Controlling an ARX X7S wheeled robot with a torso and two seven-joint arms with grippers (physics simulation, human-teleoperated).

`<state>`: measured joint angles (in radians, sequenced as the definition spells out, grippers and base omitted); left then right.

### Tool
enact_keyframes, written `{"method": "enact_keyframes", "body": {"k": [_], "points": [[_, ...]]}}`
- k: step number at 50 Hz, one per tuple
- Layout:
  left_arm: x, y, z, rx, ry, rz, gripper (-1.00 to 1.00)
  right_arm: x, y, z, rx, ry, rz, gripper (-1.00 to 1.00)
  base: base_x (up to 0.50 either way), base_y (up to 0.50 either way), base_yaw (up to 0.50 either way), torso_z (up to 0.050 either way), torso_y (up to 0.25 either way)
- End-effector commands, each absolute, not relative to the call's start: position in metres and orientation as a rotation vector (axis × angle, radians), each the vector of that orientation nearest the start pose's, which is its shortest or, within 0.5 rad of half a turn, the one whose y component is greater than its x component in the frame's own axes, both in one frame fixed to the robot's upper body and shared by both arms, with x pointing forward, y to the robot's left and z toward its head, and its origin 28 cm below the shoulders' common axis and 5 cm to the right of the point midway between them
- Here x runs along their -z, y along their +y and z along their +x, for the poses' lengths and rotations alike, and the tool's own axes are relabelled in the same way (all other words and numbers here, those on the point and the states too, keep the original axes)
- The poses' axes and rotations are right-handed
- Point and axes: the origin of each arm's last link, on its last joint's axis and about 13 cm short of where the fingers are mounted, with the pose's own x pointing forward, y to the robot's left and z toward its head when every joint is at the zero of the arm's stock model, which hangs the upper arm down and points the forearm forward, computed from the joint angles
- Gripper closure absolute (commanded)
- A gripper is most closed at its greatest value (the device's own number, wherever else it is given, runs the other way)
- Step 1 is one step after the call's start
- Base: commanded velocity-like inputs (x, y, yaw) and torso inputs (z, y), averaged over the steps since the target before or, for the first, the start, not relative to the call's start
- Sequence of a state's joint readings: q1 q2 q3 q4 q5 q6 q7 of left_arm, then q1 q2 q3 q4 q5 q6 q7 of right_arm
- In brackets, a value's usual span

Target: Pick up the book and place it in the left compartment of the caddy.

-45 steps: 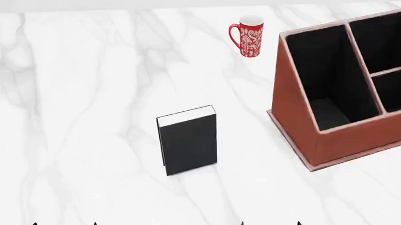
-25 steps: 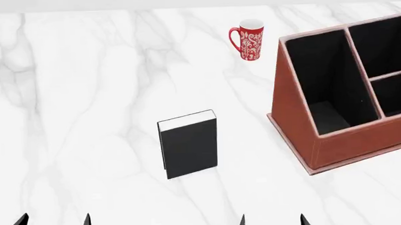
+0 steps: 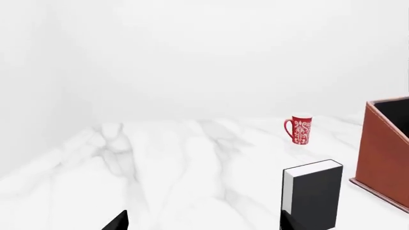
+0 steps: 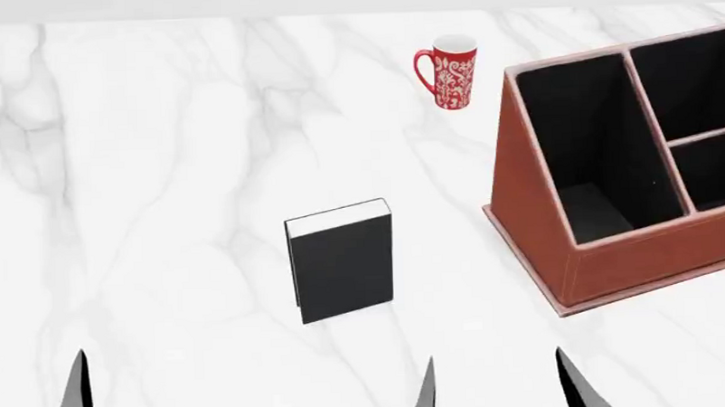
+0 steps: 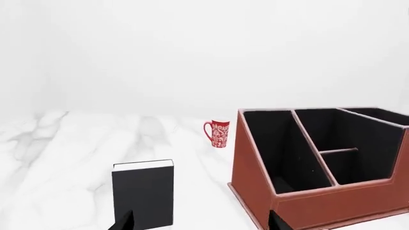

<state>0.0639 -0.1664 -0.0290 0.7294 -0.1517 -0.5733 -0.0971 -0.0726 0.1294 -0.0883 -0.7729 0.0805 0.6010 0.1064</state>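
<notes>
The white marbled counter point(image 4: 156, 174) fills nearly the whole head view and carries everything else. On it, toward three o'clock from the middle of that view, sits the caddy point(image 4: 532, 216), a big reddish-brown box with sloped sides and a black lining, cut off by the frame's edge. Its left compartment point(image 4: 584, 150) is the long narrow section on the side facing the book, running the box's full depth; shorter sections lie beyond the divider at its three o'clock. That compartment holds nothing that can be seen.

The book point(image 4: 340, 266) stands upright on the counter close to the centre of the head view, black cover toward the camera and white page edges on top. It is well apart from the caddy, which lies at its three o'clock, and nothing touches it. The red mug point(image 4: 447, 70) with a white pattern stands near the far edge, at about one o'clock from the book and just off the caddy's far corner.

At six o'clock in the head view, the right end effector point(image 4: 496, 393) shows two dark fingers spread wide with bare counter between them, gripping nothing. The left end effector point(image 3: 201, 221) in its wrist view is likewise spread wide and empty, one finger overlapping the book's lower corner in that picture
</notes>
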Motion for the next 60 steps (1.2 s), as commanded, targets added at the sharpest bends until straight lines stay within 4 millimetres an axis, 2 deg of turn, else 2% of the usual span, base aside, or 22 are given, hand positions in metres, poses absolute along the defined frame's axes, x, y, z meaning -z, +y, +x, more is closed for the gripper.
{"method": "enact_keyframes", "body": {"k": [1, 14, 35, 41, 60], "points": [[-0.132, 0.231, 0.161, -0.017, -0.113, 0.060, -1.00, -0.146, -0.098, 0.146, -0.067, -0.142, -0.060, -1.00, 0.00, 0.00, 0.00, 0.000, 0.000], [-0.136, 0.233, 0.158, -0.011, -0.127, 0.059, -1.00, -0.153, -0.102, 0.141, -0.077, -0.204, -0.060, -1.00, 0.01, 0.00, 0.00, 0.000, 0.000], [-0.137, 0.234, 0.158, -0.005, -0.129, 0.057, -1.00, -0.158, -0.104, 0.138, -0.070, -0.213, -0.058, -1.00, 0.49, 0.00, 0.00, 0.000, 0.000], [-0.137, 0.234, 0.158, 0.000, -0.130, 0.058, -1.00, -0.159, -0.103, 0.137, -0.084, -0.227, -0.062, -1.00, 0.06, 0.00, 0.00, 0.000, 0.003], [-0.138, 0.234, 0.157, 0.009, -0.134, 0.058, -1.00, -0.160, -0.105, 0.138, -0.073, -0.239, -0.048, -1.00, 0.00, -0.44, 0.00, 0.000, 0.000]]}}
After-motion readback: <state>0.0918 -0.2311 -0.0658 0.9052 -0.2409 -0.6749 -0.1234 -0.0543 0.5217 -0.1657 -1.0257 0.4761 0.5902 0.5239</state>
